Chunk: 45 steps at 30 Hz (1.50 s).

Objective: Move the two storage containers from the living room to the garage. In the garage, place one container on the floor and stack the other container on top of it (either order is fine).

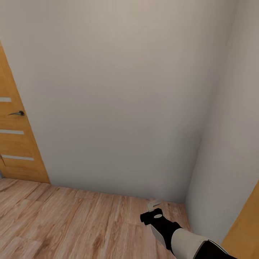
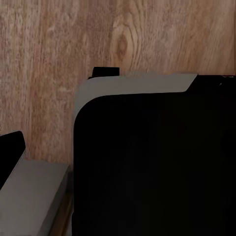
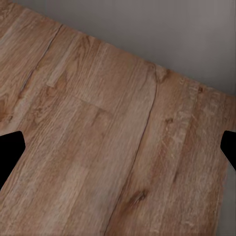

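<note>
The two storage containers are out of view. My right gripper hangs low over light wood planks close to a room corner. In the right wrist view the right gripper is open, its black fingertips far apart at the picture's edges, with bare planks between them. In the left wrist view the left gripper faces my own black and grey body. One black fingertip sits at the picture's edge, as on an open gripper, and it holds nothing.
Two plain pale walls meet in a corner just ahead of my right arm. A wooden door with a dark handle stands at the left. Another wooden panel is at the lower right. Open planks stretch to the left.
</note>
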{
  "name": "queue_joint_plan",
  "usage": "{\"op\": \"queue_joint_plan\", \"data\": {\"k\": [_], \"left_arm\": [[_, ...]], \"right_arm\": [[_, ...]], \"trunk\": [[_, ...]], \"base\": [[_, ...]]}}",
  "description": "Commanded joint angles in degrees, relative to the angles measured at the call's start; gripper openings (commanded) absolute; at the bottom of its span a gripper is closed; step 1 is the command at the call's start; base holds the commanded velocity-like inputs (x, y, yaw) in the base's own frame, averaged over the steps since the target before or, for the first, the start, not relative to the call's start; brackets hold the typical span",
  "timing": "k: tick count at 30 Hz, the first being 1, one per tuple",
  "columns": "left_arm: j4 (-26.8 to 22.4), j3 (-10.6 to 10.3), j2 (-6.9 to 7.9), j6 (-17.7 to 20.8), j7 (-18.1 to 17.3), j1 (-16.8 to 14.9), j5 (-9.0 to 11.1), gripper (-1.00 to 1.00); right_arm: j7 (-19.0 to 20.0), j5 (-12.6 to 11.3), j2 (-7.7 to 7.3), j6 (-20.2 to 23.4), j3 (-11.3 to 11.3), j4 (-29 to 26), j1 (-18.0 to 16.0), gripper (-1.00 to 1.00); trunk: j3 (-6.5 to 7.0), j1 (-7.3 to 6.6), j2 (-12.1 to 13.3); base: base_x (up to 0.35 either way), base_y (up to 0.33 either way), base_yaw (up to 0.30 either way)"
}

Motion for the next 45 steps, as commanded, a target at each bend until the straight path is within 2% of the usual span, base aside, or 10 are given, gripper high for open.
{"op": "queue_joint_plan", "data": {"k": [1,14,45], "left_arm": [[-0.03,0.00,0.01,-0.07,-0.07,-0.01,0.17,1.00],[-0.04,0.01,0.01,-0.07,0.01,-0.01,0.17,1.00],[-0.12,0.18,0.00,-0.05,0.11,-0.01,0.17,1.00]], "right_arm": [[-0.31,-0.42,0.00,0.32,0.49,-0.09,-0.03,1.00],[-0.32,-0.43,0.00,0.39,0.49,-0.09,-0.03,1.00],[-0.32,-0.41,0.00,0.39,0.49,-0.09,-0.03,1.00]], "trunk": [[-0.06,0.03,-0.03],[-0.06,0.03,-0.03],[-0.06,0.03,-0.03]], "base": [[0.304,0.000,0.000],[0.223,0.000,0.025],[0.003,0.000,0.263]]}}
